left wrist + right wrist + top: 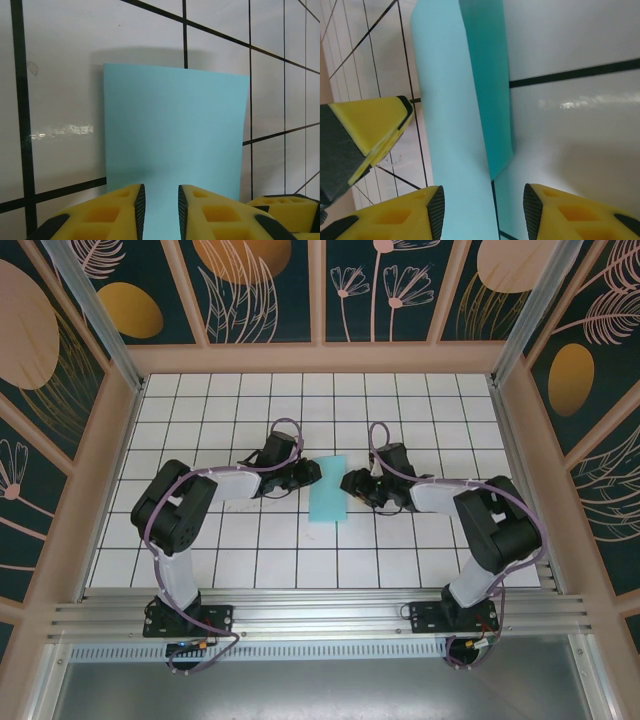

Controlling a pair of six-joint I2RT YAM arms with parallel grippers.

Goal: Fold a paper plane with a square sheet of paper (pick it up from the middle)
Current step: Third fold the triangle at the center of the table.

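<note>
The square sheet of paper point(328, 490), light cyan, lies at the middle of the white grid table as a narrow upright rectangle, seemingly folded over. My left gripper point(311, 473) is at its upper left edge. In the left wrist view its yellow fingers point(161, 192) stand a narrow gap apart over the flat paper point(175, 135), which shows between them. My right gripper point(351, 483) is at the paper's right edge. Its jaws point(484, 192) are wide apart, with the paper point(445, 125) and a darker, shaded layer point(487, 90) between them, touching neither pad.
Black grid lines cross the glossy white table point(230, 560). A finger of the left gripper point(370, 130) shows close by in the right wrist view, and a right finger point(285, 210) in the left wrist view. Wooden walls enclose the table on three sides.
</note>
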